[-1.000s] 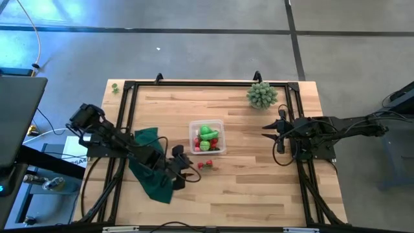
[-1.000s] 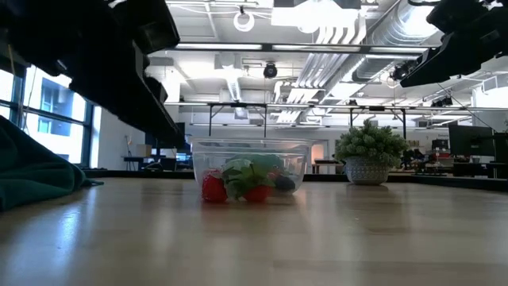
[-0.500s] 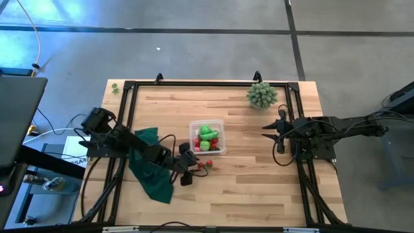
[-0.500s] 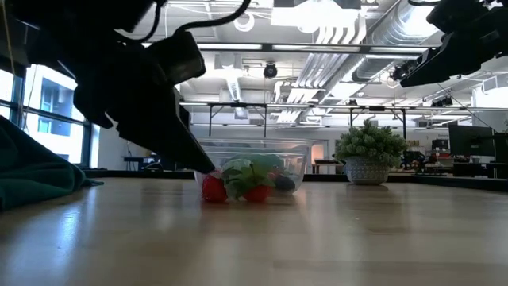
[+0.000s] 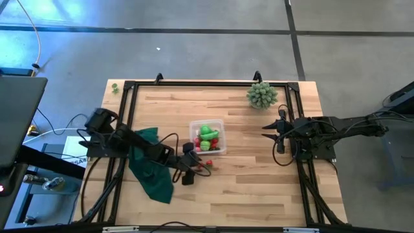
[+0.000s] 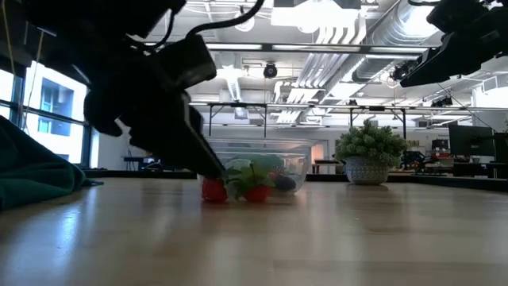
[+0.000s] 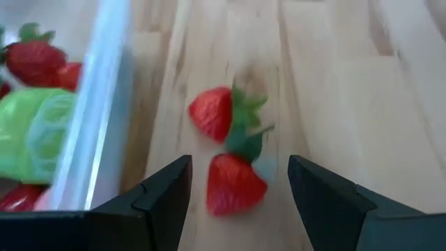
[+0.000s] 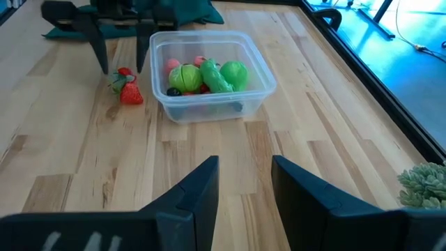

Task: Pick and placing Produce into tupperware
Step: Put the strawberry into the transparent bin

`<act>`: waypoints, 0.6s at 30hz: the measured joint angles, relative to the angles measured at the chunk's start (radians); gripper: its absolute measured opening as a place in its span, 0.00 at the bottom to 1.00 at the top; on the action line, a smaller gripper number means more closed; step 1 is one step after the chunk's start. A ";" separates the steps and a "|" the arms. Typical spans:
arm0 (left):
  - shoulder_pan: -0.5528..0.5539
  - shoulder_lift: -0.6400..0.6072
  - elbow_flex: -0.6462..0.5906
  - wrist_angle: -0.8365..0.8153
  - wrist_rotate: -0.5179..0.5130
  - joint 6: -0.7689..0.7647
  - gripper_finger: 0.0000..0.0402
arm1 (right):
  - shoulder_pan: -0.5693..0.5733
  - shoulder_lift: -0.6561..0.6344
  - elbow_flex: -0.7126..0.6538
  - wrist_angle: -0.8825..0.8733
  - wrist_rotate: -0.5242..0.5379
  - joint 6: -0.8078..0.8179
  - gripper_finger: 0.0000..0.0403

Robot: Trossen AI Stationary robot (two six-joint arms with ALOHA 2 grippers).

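Wooden table (image 5: pixel 259 188) under a black frame. Dark green cloth (image 5: pixel 150 169) on left side, under the left arm. Spiky plant (image 5: pixel 261 95) in pot at far right corner, well apart from the work. Small green item (image 5: pixel 114 87) on table at far left corner. Nothing between left gripper and its target; tub wall just beside.

Left arm stretched low across cloth toward table centre, wrist angled down. Left gripper (image 5: pixel 192 169) part open, holding nothing, tips at table level as seen in low view (image 6: pixel 208 168). Right arm parked over right edge, off the surface; right gripper (image 5: pixel 265 131) part open, nothing between fingers (image 8: pixel 197 188), aimed at tub from afar.

Tub (image 5: pixel 207 136) near table centre, clear, upright. Inside: green pieces (image 8: pixel 209 74), red strawberries, a pink piece, something dark at bottom. Two strawberries (image 7: pixel 230 157) still on table just outside tub's near side, touching each other, green caps together. In left wrist view nearer berry (image 7: pixel 234 184) sits between the open fingers (image 7: pixel 167 192), untouched; other berry (image 7: pixel 213 113) just beyond. Tub wall (image 7: pixel 94 104) close alongside one finger.
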 joint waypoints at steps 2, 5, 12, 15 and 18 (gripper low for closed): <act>0.005 0.013 0.007 -0.006 0.018 0.008 0.57 | 0.000 0.000 0.000 0.000 0.000 0.000 0.31; 0.015 0.042 0.028 -0.002 0.044 0.011 0.57 | 0.000 0.000 0.000 0.001 0.000 0.000 0.31; 0.021 0.058 0.040 -0.007 0.062 0.027 0.57 | 0.000 0.000 0.000 0.000 0.000 0.000 0.31; 0.021 0.058 0.040 -0.015 0.063 0.029 0.57 | 0.000 0.000 0.000 0.001 0.000 0.000 0.31; 0.021 0.058 0.040 -0.025 0.063 0.028 0.57 | 0.000 0.000 0.000 0.000 0.000 0.000 0.31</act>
